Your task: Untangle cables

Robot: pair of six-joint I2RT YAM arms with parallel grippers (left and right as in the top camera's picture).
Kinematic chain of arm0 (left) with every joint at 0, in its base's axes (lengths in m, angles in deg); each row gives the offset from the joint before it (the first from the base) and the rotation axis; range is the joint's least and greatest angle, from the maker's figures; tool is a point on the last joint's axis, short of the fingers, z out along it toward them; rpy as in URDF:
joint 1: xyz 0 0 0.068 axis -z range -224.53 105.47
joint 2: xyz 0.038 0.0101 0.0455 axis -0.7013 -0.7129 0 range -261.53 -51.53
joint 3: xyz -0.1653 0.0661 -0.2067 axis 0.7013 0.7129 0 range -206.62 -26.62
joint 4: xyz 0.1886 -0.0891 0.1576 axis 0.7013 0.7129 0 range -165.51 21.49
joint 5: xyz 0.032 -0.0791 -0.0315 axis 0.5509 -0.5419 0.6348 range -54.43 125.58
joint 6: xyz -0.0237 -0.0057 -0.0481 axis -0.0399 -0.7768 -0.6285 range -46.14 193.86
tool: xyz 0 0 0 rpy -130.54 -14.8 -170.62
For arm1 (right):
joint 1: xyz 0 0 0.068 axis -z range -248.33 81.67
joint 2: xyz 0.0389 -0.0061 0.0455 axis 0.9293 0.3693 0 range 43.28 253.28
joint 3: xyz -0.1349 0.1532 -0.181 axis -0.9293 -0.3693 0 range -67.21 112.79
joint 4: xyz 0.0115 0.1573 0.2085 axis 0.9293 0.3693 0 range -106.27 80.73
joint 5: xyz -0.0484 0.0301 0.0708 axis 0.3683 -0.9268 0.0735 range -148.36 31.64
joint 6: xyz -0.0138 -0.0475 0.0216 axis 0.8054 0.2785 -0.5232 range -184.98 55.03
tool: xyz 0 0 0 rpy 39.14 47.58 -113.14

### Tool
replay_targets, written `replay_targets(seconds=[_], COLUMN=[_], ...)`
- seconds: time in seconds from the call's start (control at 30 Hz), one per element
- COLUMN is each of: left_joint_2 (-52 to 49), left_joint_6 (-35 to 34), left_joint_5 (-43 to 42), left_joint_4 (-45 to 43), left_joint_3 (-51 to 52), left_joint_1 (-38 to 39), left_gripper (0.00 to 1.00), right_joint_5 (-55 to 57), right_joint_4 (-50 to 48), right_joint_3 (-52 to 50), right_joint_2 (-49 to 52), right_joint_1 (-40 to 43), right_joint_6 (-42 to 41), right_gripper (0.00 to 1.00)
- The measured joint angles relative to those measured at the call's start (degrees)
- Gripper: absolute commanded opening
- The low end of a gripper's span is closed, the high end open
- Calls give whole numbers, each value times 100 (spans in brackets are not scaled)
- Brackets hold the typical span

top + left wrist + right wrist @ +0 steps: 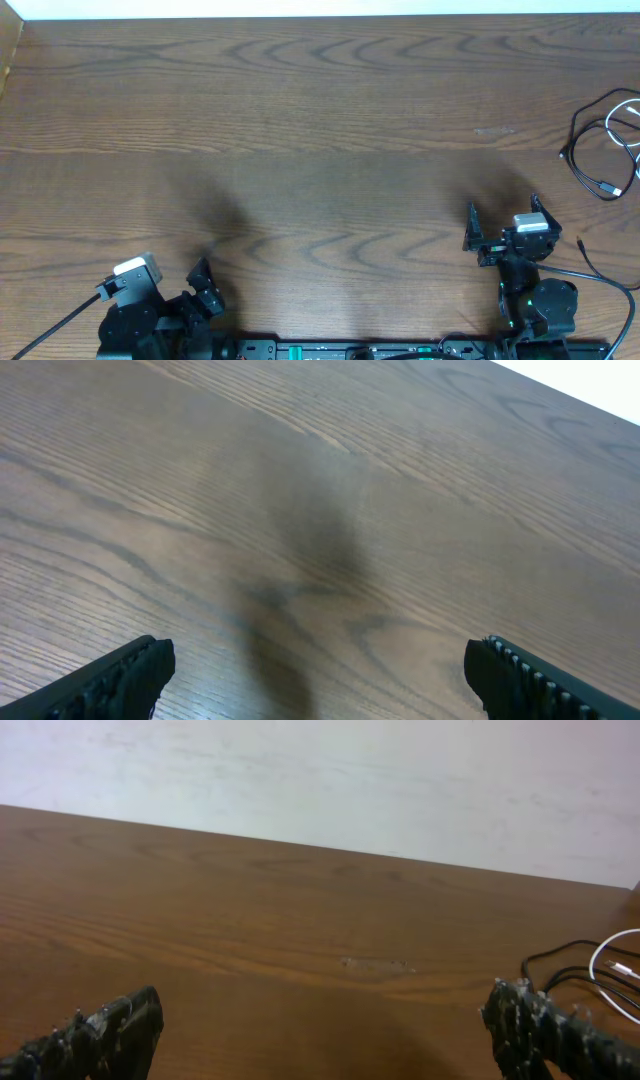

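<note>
Black cable (567, 150) and white cable (611, 124) overlap at the worktop's (320, 150) right edge, partly cut off by the frame. Left pincer (318, 678) and right pincer (320, 1038) gape wide, empty.

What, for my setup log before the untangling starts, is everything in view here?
table: one, brown wood grain, fills the overhead view
wall: one, white, behind the table's far edge
black cable: one, far-right table edge, looped, partly out of frame
white cable: one, overlapping the black cable, small plug end
thin wire: one, black, on the table right of the right arm
left arm: one, black, near-left edge, jaws open and empty
right arm: one, black, near-right edge, jaws open and empty
</note>
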Motion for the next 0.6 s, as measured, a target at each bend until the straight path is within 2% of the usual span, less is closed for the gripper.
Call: replay_targets(seconds=[0.37,0.5,0.6], left_joint_2=[7,240,656], left_joint_6=[0,2,2], left_joint_5=[11,15,26], left_joint_4=[-42,-570,-1178], left_joint_3=[9,328,979], left_joint_1=[0,-2,-48], left_gripper=[98,98,98], right_joint_5=[-11,-13,-15], right_joint_4=[0,-2,2], right_joint_3=[0,0,0], right_joint_2=[0,0,0], right_joint_1=[0,0,0], right_joint_6=[0,0,0], right_gripper=[99,99,99])
